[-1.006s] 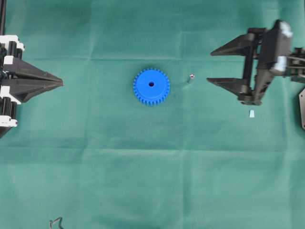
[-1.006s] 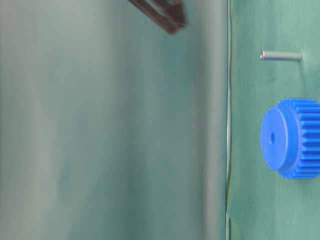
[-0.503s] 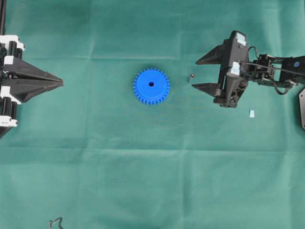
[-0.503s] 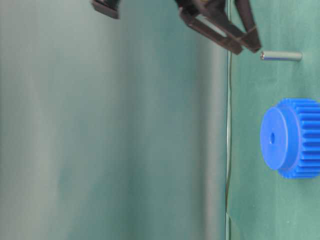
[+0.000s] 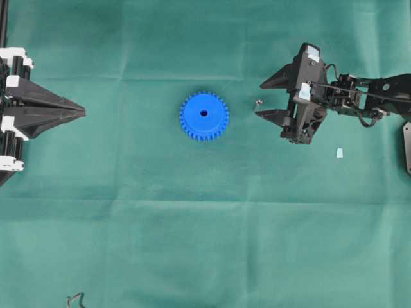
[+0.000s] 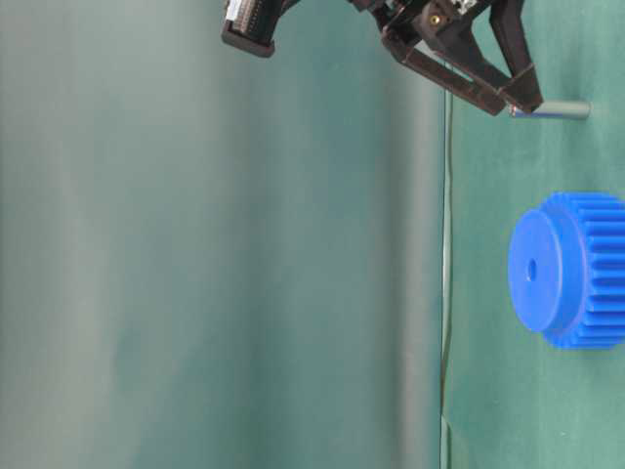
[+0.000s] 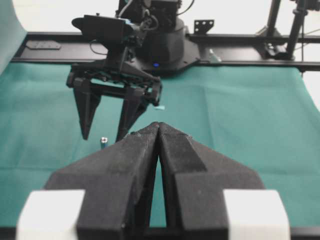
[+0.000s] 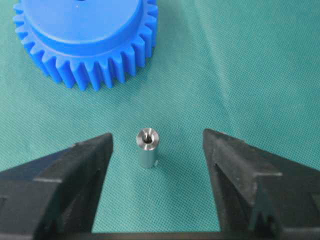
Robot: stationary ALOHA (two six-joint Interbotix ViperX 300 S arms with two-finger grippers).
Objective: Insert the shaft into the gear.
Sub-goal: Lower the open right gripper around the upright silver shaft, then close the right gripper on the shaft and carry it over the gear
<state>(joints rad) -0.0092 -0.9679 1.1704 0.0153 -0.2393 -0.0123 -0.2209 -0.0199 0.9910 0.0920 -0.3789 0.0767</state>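
Note:
The blue toothed gear [image 5: 204, 116] lies flat at the middle of the green cloth, hub and centre hole facing up [image 6: 571, 271] [image 8: 85, 35]. Just right of it the small silvery shaft [image 5: 258, 102] stands upright on the cloth [image 6: 552, 109] [image 8: 146, 147] [image 7: 103, 142]. My right gripper [image 5: 259, 99] is open and straddles the shaft, one finger on each side with a gap to both [image 8: 157, 136] [image 6: 522, 103] [image 7: 103, 137]. At the far left my left gripper [image 5: 83, 111] rests shut and holds nothing [image 7: 158, 125].
A small pale-blue scrap [image 5: 338, 152] lies on the cloth to the front right of the right gripper [image 7: 159, 107]. A thin dark wire loop [image 5: 75, 298] sits at the front left edge. A black frame rail [image 7: 250, 37] runs along the table's far side.
My right gripper has moved left and down to the shaft, so its fingers now flank it. Its jaws have narrowed a little. Gear, shaft and left gripper have not moved.

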